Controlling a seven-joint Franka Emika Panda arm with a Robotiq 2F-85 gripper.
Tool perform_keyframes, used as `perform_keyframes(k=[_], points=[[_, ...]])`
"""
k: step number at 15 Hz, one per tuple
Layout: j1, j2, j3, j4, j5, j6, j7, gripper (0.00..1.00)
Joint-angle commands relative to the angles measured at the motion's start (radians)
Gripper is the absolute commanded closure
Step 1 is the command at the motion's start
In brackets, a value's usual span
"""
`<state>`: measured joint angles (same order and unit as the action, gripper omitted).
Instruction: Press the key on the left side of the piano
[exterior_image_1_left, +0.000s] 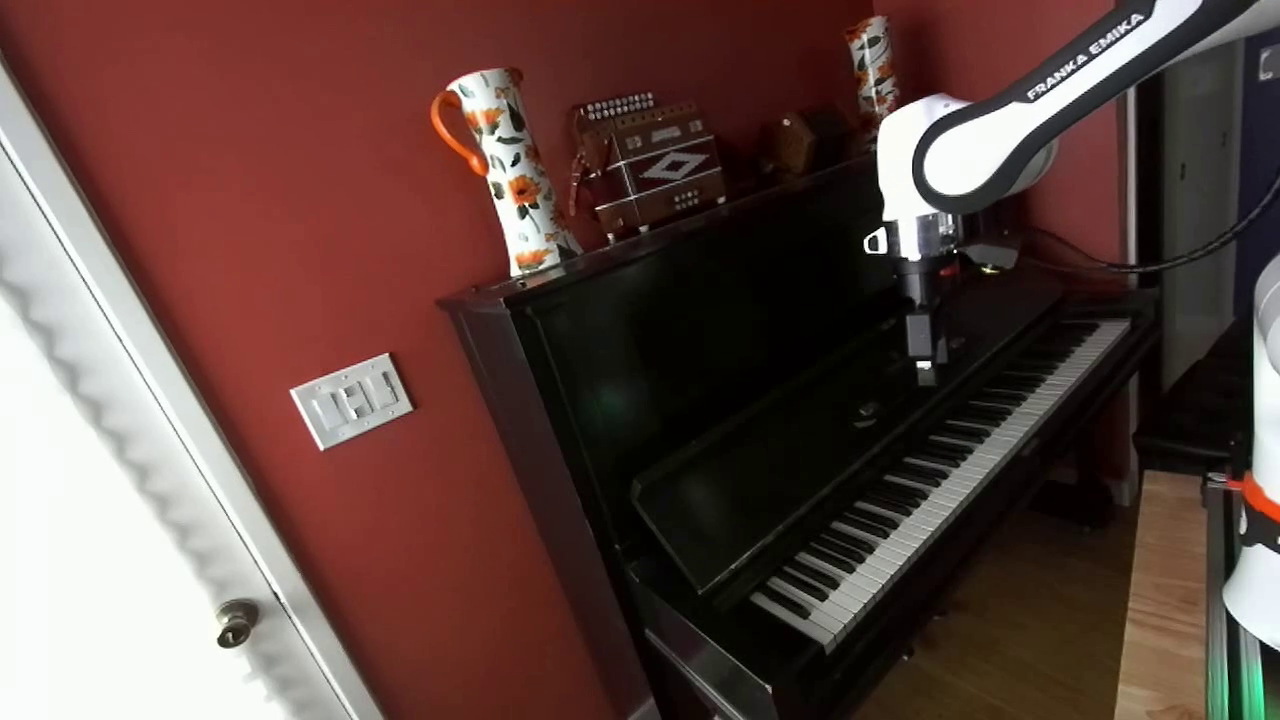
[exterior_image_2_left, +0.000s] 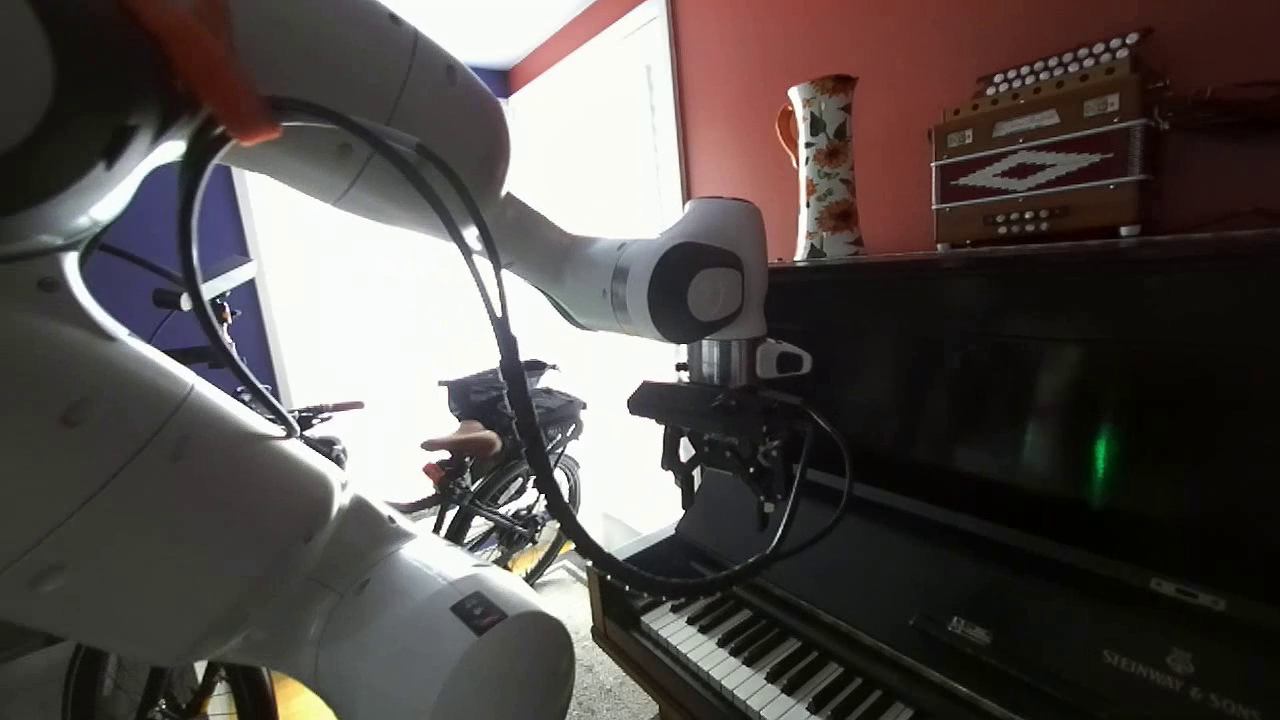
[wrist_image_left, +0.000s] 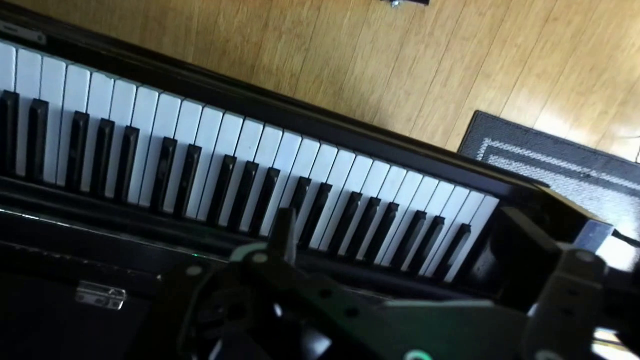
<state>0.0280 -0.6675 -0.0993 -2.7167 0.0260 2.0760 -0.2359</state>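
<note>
Steinway upright piano (exterior_image_2_left: 980, 430): left-side press apparently not yet made.
Gripper (exterior_image_2_left: 727, 506), fingers (wrist_image_left: 284, 232) apart, hangs clear of the keyboard (exterior_image_2_left: 762, 668) at frame's lower center; lowering and pressing likely remain.

In both exterior views a flowered jug (exterior_image_1_left: 515, 175) with an orange handle (exterior_image_1_left: 442, 128) stands by a red wall (exterior_image_1_left: 300, 230), an accordion (exterior_image_1_left: 665, 165) to its right. In an exterior view, farther right, are a boxy brown thing (exterior_image_1_left: 795, 142) and a flowered vase (exterior_image_1_left: 873, 65); at left, a switch plate (exterior_image_1_left: 352, 400) is on the wall, near a door (exterior_image_1_left: 110, 520) with a knob (exterior_image_1_left: 236, 622). In an exterior view a bike (exterior_image_2_left: 520, 530) stands far back at left. In the wrist view a grey mat (wrist_image_left: 570, 162) lies at right on the wood floor (wrist_image_left: 350, 60).
</note>
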Motion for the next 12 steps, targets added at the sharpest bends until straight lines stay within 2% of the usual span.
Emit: perform_keyframes(k=[1, 12], points=[[0.012, 0.15, 0.025, 0.006, 0.017, 0.13, 0.042, 0.0], [0.029, 0.492, 0.053, 0.01, 0.033, 0.357, 0.001, 0.0]])
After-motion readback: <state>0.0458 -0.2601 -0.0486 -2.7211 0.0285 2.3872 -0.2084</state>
